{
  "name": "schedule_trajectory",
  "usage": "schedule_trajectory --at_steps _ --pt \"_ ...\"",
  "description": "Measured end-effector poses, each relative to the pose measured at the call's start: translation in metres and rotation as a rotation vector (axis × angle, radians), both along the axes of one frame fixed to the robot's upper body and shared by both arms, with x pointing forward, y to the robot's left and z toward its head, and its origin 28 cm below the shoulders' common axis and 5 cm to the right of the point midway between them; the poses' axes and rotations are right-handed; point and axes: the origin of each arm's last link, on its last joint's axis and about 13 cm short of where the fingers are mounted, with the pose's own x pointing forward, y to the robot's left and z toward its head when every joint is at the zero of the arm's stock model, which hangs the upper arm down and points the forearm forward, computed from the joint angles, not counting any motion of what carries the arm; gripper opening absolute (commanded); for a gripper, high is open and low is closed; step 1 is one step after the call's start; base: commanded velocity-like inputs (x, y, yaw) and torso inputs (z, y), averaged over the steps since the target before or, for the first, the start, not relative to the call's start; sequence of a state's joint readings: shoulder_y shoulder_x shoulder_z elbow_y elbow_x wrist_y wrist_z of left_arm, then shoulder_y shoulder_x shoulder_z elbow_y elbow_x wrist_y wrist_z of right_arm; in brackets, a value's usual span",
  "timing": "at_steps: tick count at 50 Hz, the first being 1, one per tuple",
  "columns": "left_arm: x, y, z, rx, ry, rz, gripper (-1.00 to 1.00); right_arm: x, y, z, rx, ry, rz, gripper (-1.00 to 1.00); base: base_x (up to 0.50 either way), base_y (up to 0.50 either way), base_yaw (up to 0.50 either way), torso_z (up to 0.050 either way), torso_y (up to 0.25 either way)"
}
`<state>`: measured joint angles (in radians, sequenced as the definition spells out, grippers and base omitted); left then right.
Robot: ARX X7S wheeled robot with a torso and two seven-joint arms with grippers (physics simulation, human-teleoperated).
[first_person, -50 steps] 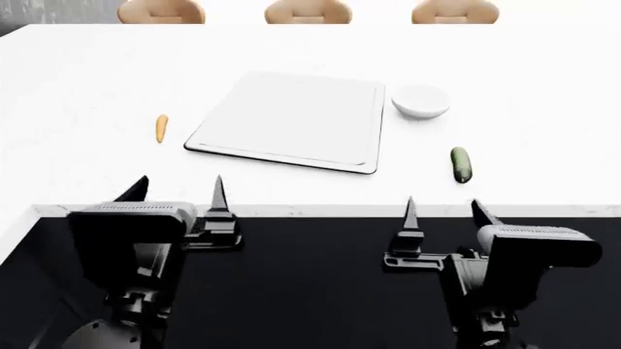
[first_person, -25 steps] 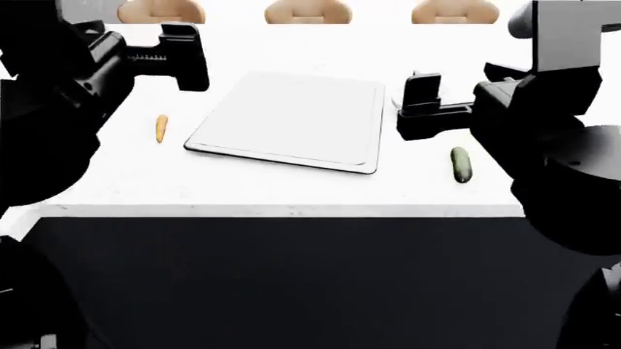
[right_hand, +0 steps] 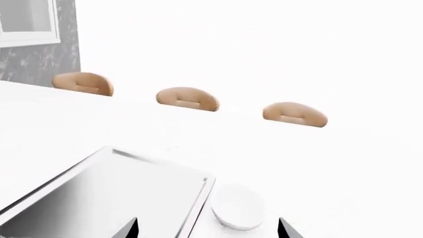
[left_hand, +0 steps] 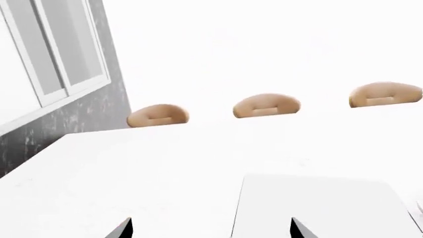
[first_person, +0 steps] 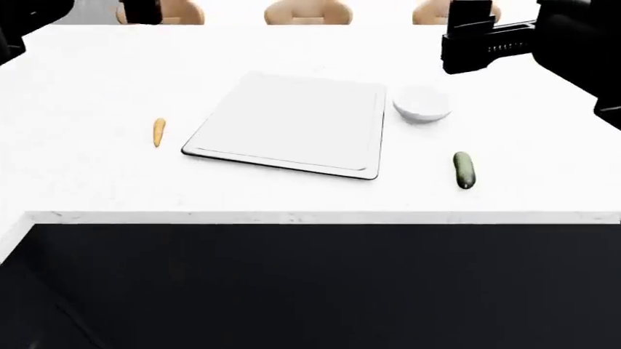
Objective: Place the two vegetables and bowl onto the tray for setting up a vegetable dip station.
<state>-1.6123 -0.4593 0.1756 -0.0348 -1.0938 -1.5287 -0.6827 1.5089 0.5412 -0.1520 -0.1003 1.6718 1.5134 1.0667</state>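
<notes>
Both grippers, left point(left_hand: 210, 229) and right point(right_hand: 207, 227), spread above glossy round bowl point(right_hand: 239, 213) and flat dark-rimmed tray point(first_person: 291, 123).

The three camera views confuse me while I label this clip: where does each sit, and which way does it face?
Head view: high, looking down over the white table; the right gripper shows at the top edge.
Left wrist view: on the left arm, facing the tan chairs; dark fingertips show.
Right wrist view: likewise, above the small white round bowl.
All share the flat silvery tray.
</notes>
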Motion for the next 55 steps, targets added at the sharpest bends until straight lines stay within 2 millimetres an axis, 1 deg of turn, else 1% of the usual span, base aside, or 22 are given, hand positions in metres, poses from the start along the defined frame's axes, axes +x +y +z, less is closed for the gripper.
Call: schedule_trajectory --at_steps 4,11,21,25,39,43,48,55 --pt "-0.003 0.002 0.007 0.009 0.013 0.008 1.0 -0.002 -0.001 0.004 -0.002 0.009 0.0 1.0 0.46 0.0 0.0 0.0 0.0" --pt "-0.009 0.005 0.014 0.026 0.039 0.013 1.0 -0.005 -0.005 0.008 -0.005 0.021 -0.024 1.0 0.0 0.0 0.0 0.0 0.0" --pt "-0.012 0.006 0.019 0.04 0.063 0.014 1.0 -0.009 -0.011 0.01 -0.002 0.036 -0.062 1.0 0.0 0.47 0.0 0.0 0.0" --pt "-0.011 0.007 0.02 0.045 0.07 0.026 1.0 -0.011 -0.013 0.01 0.0 0.045 -0.066 1.0 0.0 0.0 0.0 0.0 0.0" --pt "-0.009 0.004 0.023 0.065 0.088 0.027 1.0 -0.019 -0.024 0.014 0.026 0.056 -0.097 1.0 0.5 0.0 0.0 0.0 0.0" --pt "-0.009 0.004 0.024 0.067 0.094 0.027 1.0 -0.021 -0.025 0.015 0.019 0.067 -0.1 1.0 0.07 0.0 0.0 0.0 0.0" --pt "-0.012 0.004 0.027 0.066 0.1 0.023 1.0 -0.025 -0.026 0.018 0.018 0.07 -0.102 1.0 0.42 0.0 0.0 0.0 0.0" --pt "-0.017 0.004 0.032 0.06 0.117 0.023 1.0 -0.035 -0.028 0.025 -0.005 0.097 -0.128 1.0 0.01 0.0 0.0 0.0 0.002"
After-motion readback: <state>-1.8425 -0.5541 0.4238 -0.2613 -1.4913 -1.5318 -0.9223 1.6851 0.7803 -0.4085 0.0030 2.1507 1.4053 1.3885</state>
